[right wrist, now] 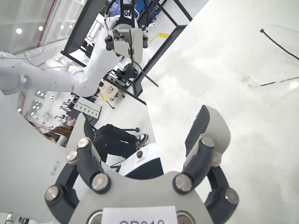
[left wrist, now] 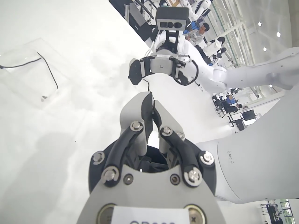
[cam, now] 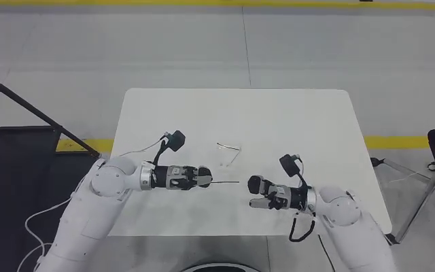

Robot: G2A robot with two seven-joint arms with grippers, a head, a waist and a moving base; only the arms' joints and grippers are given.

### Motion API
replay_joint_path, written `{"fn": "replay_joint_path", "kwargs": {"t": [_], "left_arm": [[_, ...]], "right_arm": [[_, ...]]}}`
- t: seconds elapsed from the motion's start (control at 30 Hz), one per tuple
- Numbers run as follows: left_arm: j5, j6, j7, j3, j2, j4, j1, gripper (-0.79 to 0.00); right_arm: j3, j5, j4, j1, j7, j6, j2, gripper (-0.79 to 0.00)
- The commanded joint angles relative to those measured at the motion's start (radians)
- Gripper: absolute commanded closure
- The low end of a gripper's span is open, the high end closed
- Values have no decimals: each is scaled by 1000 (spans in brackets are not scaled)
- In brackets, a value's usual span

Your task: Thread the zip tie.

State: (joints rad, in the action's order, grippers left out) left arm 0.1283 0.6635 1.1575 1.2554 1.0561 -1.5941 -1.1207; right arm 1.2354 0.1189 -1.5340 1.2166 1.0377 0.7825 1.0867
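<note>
I count three thin black plastic zip ties. One is the held zip tie (cam: 225, 181), and two lie loose on the white bench (cam: 306, 115). There are two arms with one pincer each, and a single flat pouch of clear plastic (left wrist: 23, 82).

My left pincer (left wrist: 153, 102) is pressed together on one end of the held zip tie. The strap runs straight out from the fingertips toward the other arm. From above, its free end stops near the right pincer (cam: 257, 193), with a small gap between them. The right pincer is spread wide, its two black pads well apart.

Both forearms reach in low over the near half of the bench, one from each side. The pincers point at each other close to the bench's centre line.

The clear pouch lies flat toward the middle of the bench, beyond both pincers and apart from them. Within its outline are the first loose tie (left wrist: 50, 72), gently curved, and the second loose tie (left wrist: 21, 64), which runs off toward the pouch's edge. Their nearer ends sit close together. I cannot tell whether these two are inside the pouch or resting on top of it.
</note>
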Motion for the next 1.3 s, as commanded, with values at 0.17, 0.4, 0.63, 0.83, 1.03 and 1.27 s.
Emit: {"fn": "replay_joint_path", "kwargs": {"t": [0.17, 0.4, 0.63, 0.83, 1.03, 1.27], "left_arm": [[3, 10, -11, -45, -12, 3, 15, 0], [51, 1, -2, -84, -31, 3, 31, 0], [60, 3, -4, -124, -49, 17, 50, 0], [65, 10, -11, -152, -60, 28, 66, 0], [66, 20, -21, -175, -68, 44, 81, 0], [39, 39, -41, -186, -71, 61, 89, 0]], "right_arm": [[-73, 29, 54, -63, -22, 22, -32, -785], [-158, 46, 95, -122, -56, 56, -56, -785], [-230, 64, 119, -162, -96, 96, -82, -683], [-284, 90, 136, -193, -119, 119, -105, -514], [-339, 106, 141, -222, -133, 133, -126, -419], [-394, 120, 154, -256, -145, 145, -145, -409]]}}
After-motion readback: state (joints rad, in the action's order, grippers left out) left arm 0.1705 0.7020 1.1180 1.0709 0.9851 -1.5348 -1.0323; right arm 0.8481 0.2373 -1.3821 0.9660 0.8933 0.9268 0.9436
